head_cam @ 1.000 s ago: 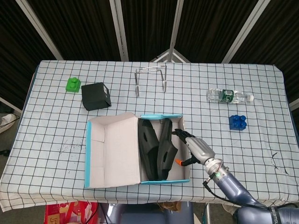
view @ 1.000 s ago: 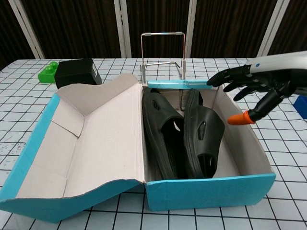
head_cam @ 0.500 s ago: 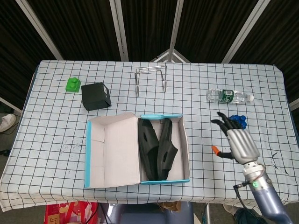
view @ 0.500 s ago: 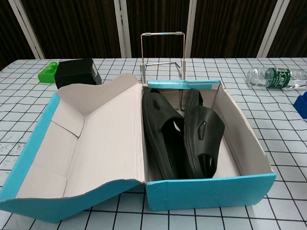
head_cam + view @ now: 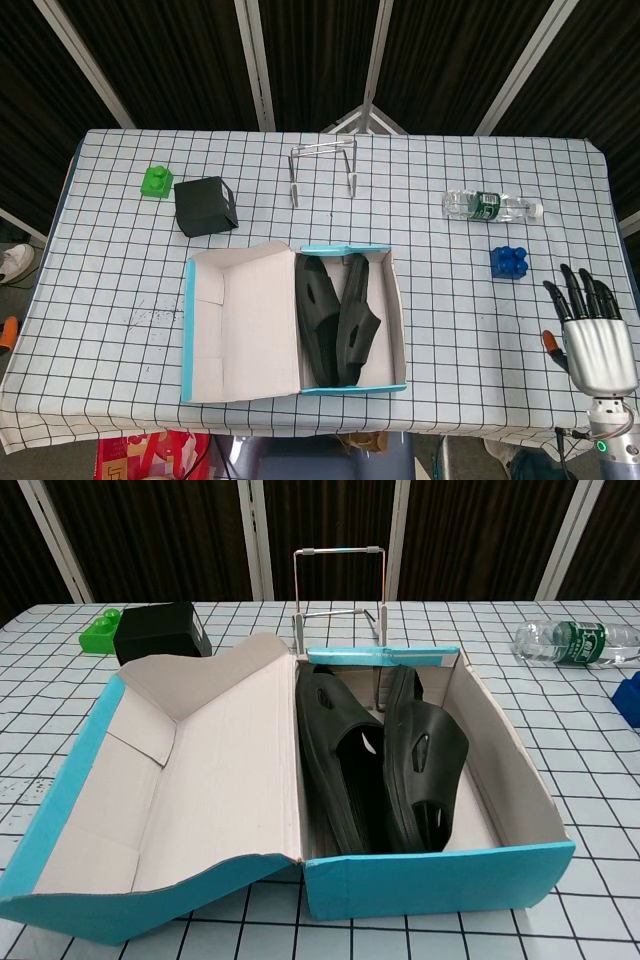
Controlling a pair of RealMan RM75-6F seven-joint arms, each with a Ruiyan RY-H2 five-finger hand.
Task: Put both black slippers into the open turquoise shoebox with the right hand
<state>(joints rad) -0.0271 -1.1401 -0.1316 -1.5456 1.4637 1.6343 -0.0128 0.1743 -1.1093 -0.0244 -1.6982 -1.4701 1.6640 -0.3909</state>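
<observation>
Slippers both lie side by side inside the turquoise shoebox, lid flap folded out left. Green block and black box sit far left, wire rack behind the shoebox, bottle and blue block to the right. Right hand — fingers spread, empty — has pulled back from the shoebox to the table's right edge. Left hand barely seen, just its thumb tip at the head view's left edge.

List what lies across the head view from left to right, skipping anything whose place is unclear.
Left hand → green block → black box → turquoise shoebox → wire rack → water bottle → blue block → right hand.
</observation>
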